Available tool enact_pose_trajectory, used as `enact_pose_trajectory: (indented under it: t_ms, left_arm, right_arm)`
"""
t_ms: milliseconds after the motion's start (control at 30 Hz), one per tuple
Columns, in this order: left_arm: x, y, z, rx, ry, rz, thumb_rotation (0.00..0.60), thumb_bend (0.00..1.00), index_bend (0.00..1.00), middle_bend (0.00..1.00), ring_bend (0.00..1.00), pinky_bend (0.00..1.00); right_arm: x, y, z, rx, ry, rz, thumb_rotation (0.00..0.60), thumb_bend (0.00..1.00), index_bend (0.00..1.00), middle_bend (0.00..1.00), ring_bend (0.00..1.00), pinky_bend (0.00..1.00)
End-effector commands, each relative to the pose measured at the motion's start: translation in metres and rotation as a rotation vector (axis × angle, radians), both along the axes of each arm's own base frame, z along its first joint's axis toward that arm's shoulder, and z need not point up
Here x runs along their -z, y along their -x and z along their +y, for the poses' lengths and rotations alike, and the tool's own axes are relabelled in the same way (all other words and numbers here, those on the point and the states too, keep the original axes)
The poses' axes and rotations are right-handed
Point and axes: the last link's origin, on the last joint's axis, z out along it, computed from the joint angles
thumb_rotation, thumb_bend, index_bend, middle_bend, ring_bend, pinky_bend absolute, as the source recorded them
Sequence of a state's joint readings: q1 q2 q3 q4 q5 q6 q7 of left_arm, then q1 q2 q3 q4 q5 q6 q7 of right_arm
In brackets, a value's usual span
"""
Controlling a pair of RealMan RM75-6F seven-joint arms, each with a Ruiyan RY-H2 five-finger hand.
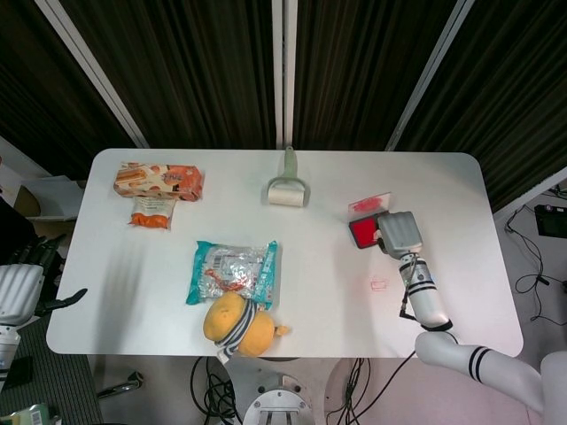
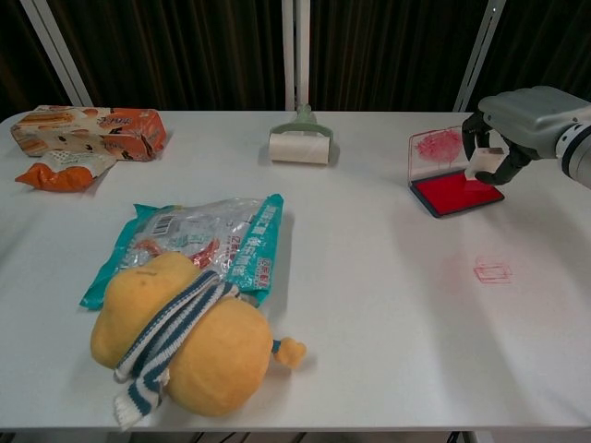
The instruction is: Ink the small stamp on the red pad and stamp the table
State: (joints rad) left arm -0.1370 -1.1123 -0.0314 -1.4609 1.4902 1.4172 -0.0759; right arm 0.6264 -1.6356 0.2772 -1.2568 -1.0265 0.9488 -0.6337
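Nearest the front edge of the table [image 2: 369,369] lies a yellow plush toy [image 2: 185,337] with a striped scarf, and just behind it, touching it, a teal snack bag [image 2: 208,242]. Toward the front right, on bare tabletop, a faint red stamp mark [image 2: 492,272] shows, so one print appears to be made.

Further back on the right side, the right hand [image 2: 517,120] hangs over the red pad [image 2: 454,192], its fingers curled around the small stamp [image 2: 485,163], which it holds just above the red ink surface; whether the stamp face touches the ink cannot be told. The pad is an open case: the shallow tray holds the red ink cushion, and its clear lid [image 2: 438,148] stands up behind, smeared red inside.

To ink well, the stamp face should come down flat and square on the cushion, inside the tray's rim and clear of the upright lid, with light even pressure so the pad does not slide; then lift straight up before carrying it to open table.

At the back edge in the middle lies a lint roller [image 2: 299,143]; in the back left corner sit an orange snack pack [image 2: 92,131] and a small orange packet [image 2: 57,175] in front of it.

The left hand [image 1: 22,283] hangs off the table's left edge, fingers apart, holding nothing.
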Motion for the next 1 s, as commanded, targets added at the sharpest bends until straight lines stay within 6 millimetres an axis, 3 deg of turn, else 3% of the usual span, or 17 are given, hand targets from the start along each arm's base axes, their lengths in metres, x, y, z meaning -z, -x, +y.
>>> enact_pose_trajectory:
  t_ms: [33,767,1000]
  left_arm:
    - [0.000,0.001,0.000,-0.003,0.001,0.000,0.368,0.12,0.11,0.19,0.12,0.21]
    - [-0.001,0.003,0.001,-0.007,0.000,-0.004,0.365,0.12,0.11,0.19,0.12,0.21]
    - [-0.003,0.002,0.001,-0.004,-0.005,0.000,0.366,0.12,0.11,0.19,0.12,0.21]
  right_arm:
    - [0.015,0.002,-0.012,0.029,-0.028,0.034,0.600,0.36,0.59,0.53,0.82,0.97]
    - [0.040,0.016,-0.021,0.051,-0.045,0.060,0.600,0.36,0.60,0.54,0.82,0.97]
    - [0.034,0.008,-0.025,0.030,-0.017,0.024,0.600,0.36,0.61,0.55,0.82,0.97]
